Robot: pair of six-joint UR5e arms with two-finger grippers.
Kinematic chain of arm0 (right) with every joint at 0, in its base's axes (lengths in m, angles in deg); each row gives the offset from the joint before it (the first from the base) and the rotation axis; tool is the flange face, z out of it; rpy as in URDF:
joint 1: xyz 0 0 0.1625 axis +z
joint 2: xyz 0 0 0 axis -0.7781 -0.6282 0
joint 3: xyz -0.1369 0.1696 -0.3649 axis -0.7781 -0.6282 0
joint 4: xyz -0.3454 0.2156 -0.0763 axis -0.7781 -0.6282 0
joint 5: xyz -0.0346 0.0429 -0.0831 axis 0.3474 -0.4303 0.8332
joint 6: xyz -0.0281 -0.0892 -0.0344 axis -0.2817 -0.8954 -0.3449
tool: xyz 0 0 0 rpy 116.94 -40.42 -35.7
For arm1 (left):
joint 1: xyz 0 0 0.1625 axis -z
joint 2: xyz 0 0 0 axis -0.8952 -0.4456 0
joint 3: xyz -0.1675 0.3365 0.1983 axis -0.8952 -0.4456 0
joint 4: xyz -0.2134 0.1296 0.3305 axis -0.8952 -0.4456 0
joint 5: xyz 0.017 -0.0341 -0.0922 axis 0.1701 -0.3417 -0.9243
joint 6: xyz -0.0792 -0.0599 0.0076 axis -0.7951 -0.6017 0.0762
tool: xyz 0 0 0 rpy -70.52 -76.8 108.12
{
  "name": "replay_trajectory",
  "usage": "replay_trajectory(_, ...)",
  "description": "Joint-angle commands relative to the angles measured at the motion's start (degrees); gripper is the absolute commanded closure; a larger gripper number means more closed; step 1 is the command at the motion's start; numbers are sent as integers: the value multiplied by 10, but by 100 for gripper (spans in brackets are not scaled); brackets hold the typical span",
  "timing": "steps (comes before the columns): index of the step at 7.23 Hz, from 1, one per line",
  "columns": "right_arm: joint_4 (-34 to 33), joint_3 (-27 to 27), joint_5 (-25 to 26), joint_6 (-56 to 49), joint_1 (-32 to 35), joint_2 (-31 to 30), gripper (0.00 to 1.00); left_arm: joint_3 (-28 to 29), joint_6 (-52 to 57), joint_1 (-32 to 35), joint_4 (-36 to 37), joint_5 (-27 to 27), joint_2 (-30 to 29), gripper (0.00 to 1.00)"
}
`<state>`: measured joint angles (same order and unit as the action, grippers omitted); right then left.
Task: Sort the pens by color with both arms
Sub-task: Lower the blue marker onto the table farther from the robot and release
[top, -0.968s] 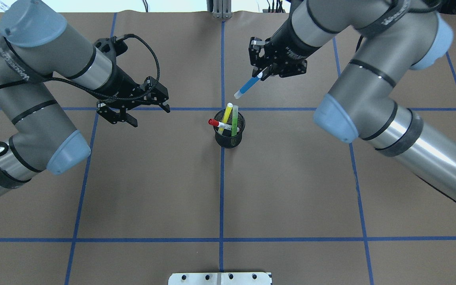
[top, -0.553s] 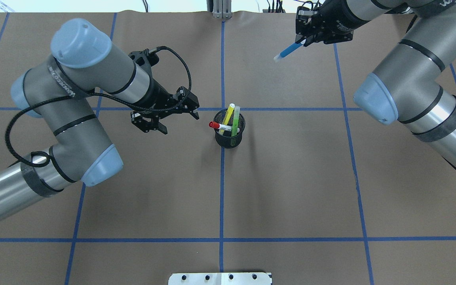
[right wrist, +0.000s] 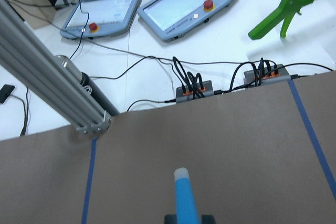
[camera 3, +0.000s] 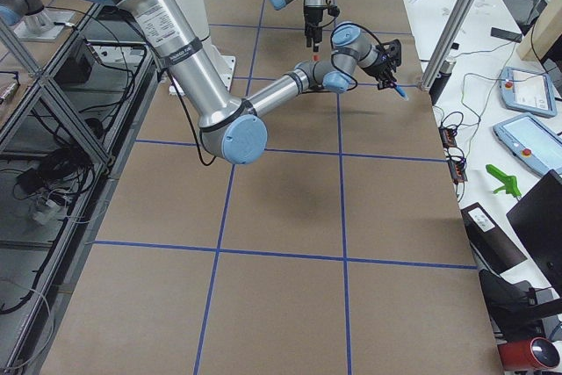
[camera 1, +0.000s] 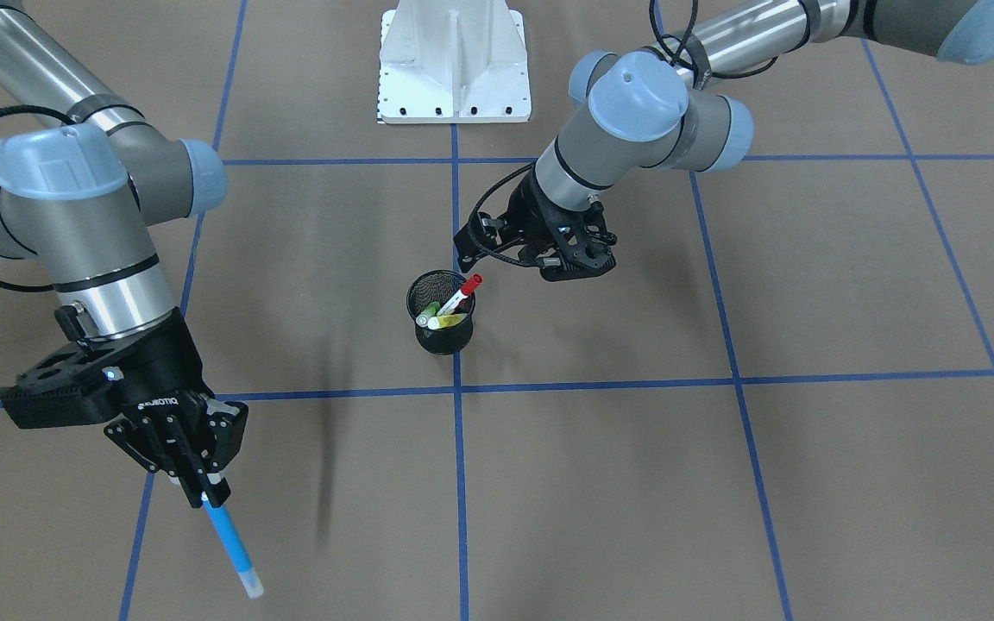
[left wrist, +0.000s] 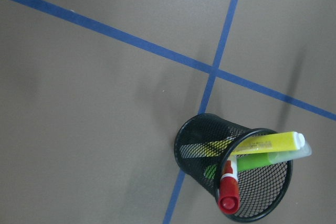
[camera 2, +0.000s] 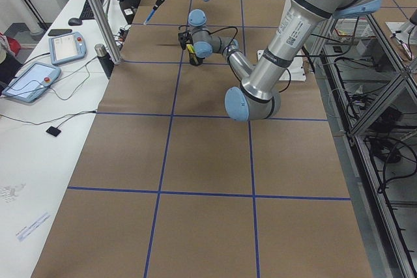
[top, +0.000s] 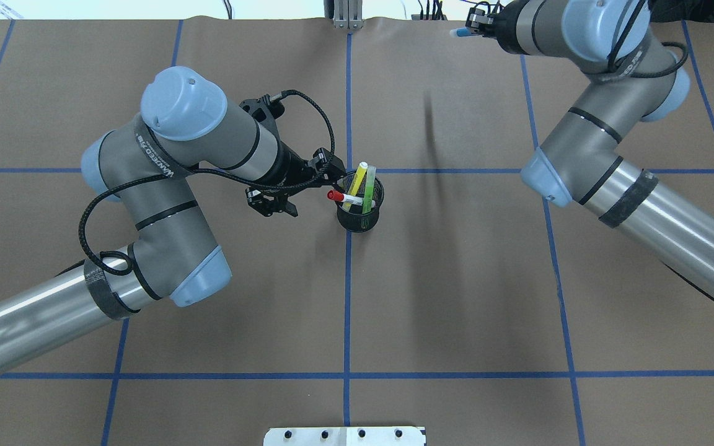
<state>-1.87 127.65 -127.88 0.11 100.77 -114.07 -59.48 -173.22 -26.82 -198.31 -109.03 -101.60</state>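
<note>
While right claw (camera 1: 209, 493) grips blue pen (camera 1: 232, 543), left claw (top: 313, 195) beside cup (top: 357, 222).

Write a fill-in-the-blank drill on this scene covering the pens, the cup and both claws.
1. The pen clamped in the right claw is ____ in colour.
2. The black mesh cup holds ____ pens.
3. The white-bodied pen in the cup has a ____ cap.
4. The left claw, beside the cup, is ____ (open or shut).

Missing words: blue; three; red; open

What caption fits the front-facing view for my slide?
Right gripper holds the blue pen; left gripper hovers beside the mesh cup of three pens.
</note>
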Motion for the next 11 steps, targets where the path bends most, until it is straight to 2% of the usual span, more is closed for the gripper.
replay_trajectory(1,49,-35,116,65,-76,-3,76,14,-21,-10,-32,30,-4,9)
replay_trajectory(2,49,-39,127,66,-84,-2,75,27,-34,-16,-61,45,-4,13)
replay_trajectory(4,49,-39,169,81,-118,-7,75,30,-50,-32,-73,79,-3,24)
replay_trajectory(6,49,-34,202,81,-143,-17,73,30,-49,-34,-73,79,-1,43)
replay_trajectory(7,49,-32,201,86,-144,-16,63,29,-49,-34,-73,79,0,51)
replay_trajectory(8,48,-32,197,88,-144,-13,29,28,-49,-33,-76,81,0,54)
replay_trajectory(9,49,-29,176,94,-132,-15,0,27,-49,-33,-77,81,0,59)
replay_trajectory(11,47,-4,3,93,-57,-37,0,25,-49,-33,-77,87,0,68)
